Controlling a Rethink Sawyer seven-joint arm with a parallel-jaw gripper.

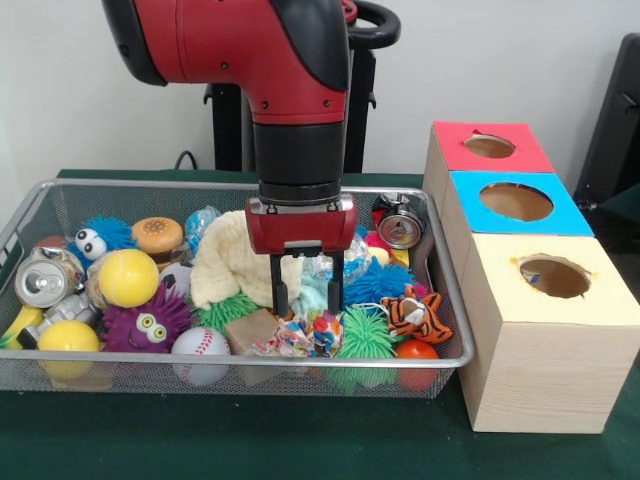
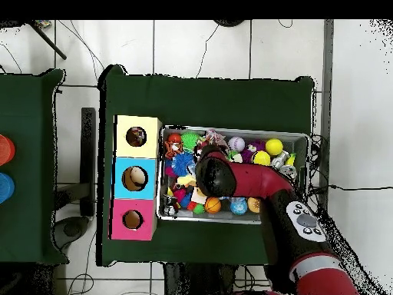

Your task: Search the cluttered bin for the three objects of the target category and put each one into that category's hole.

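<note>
The wire mesh bin (image 1: 30, 215) is full of toys; it also shows in the overhead view (image 2: 308, 139). One speckled crumpled wrapper (image 1: 300, 335) lies near the bin's front wall, between a brown block (image 1: 250, 330) and a green spiky ball (image 1: 366, 335). My gripper (image 1: 307, 293) is open and hangs down at a slight tilt into the bin, its fingertips (image 1: 281, 298) just above and behind that wrapper. The cream waffle cloth (image 1: 232, 265) lies beside it. In the overhead view the arm (image 2: 216, 178) hides the gripper.
A wooden box stands beside the bin with a red-topped hole (image 1: 490, 147), a blue-topped hole (image 1: 516, 202) and a yellow-topped hole (image 1: 555, 277). The bin holds a yellow ball (image 1: 128, 277), a baseball (image 1: 200, 345), a purple fuzzy toy (image 1: 150, 320), a can (image 1: 45, 282) and a tiger toy (image 1: 415, 315).
</note>
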